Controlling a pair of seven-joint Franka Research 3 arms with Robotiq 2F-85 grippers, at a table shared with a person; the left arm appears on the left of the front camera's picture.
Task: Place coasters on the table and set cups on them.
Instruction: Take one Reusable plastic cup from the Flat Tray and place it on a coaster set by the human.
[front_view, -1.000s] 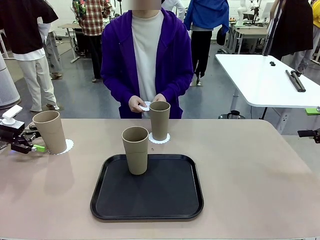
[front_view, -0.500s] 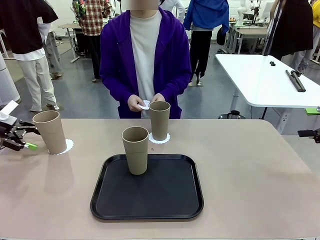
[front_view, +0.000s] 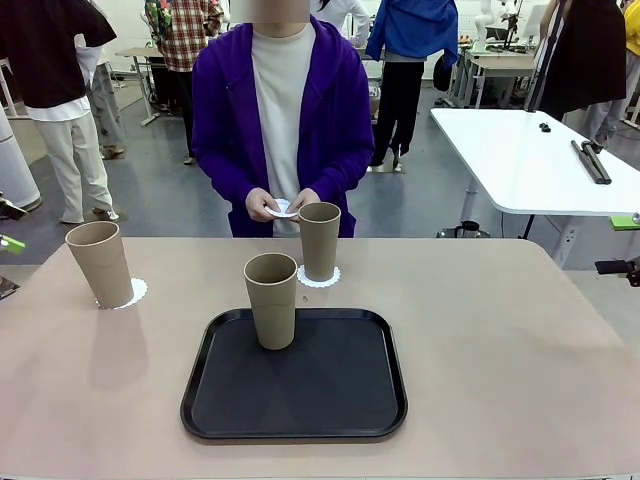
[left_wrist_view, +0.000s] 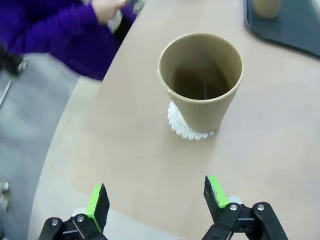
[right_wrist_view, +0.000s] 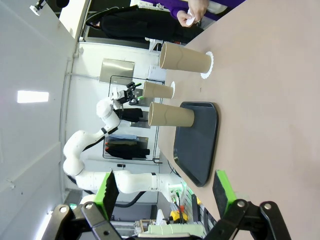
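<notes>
Three tan cups show in the front view. The left cup (front_view: 100, 262) stands on a white coaster (front_view: 135, 292) on the beige table (front_view: 500, 340). A far middle cup (front_view: 319, 240) stands on another coaster (front_view: 318, 277). The third cup (front_view: 271, 300) stands on the black tray (front_view: 295, 375). The person's hands hold a further coaster (front_view: 283, 208). My left gripper (left_wrist_view: 157, 197) is open, well back from the left cup (left_wrist_view: 201, 85) and its coaster (left_wrist_view: 187, 131); a green pad (front_view: 12, 243) of it shows at the picture's left edge. My right gripper (right_wrist_view: 165, 187) is open above the table's right side, holding nothing.
A person in a purple jacket (front_view: 280, 110) stands at the far edge behind the middle cup. A white glossy table (front_view: 530, 160) stands back right. The right half of the beige table is bare. Other people stand farther off.
My left gripper has drawn back leftward from the left cup to the picture's edge. The cups and tray have not moved.
</notes>
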